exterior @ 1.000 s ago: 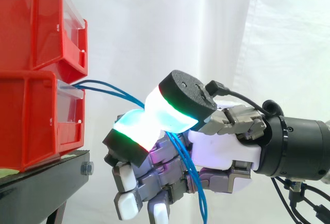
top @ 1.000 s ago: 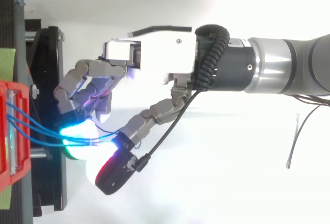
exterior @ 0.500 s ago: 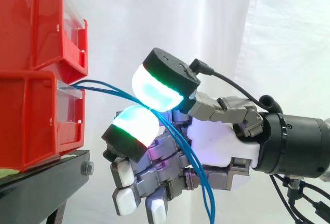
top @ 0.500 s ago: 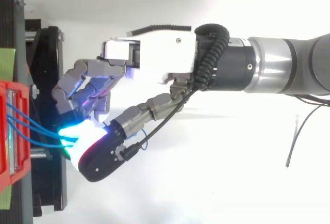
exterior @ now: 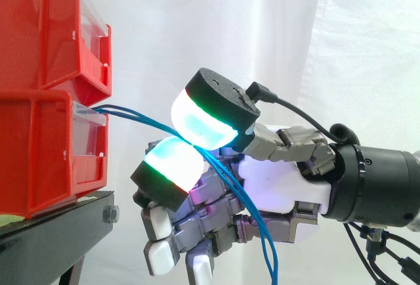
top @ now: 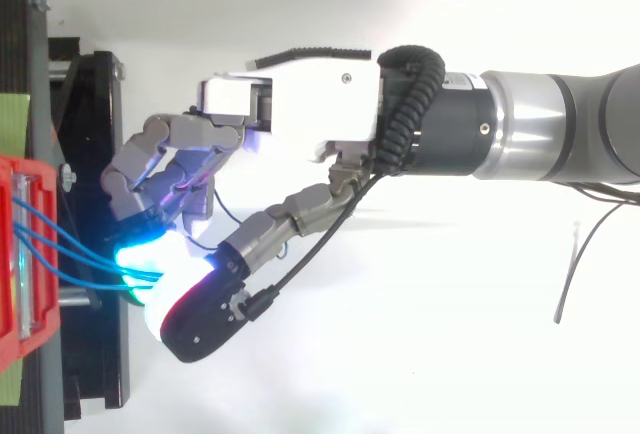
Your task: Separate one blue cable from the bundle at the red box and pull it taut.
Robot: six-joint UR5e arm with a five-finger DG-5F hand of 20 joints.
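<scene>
Red bins at left, blue cables pinched in the robot hand at right.
In the side view, 2 red bins (exterior: 39, 147) stood stacked on a black stand (exterior: 52, 232) before a white curtain (exterior: 262, 29). Blue cables (exterior: 161, 125) came out of the front of the lower bin and ran rightward, sloping gently down, to the robot hand (exterior: 275, 186). There they passed between 2 glowing pads (exterior: 207, 121), which were pressed together on them, 1 above and 1 below. Past the pinch the cables dropped in front of the white palm towards the lower edge. The other fingers were curled under the palm. In the top view the strands fanned apart at the bin and met at the pads.
</scene>
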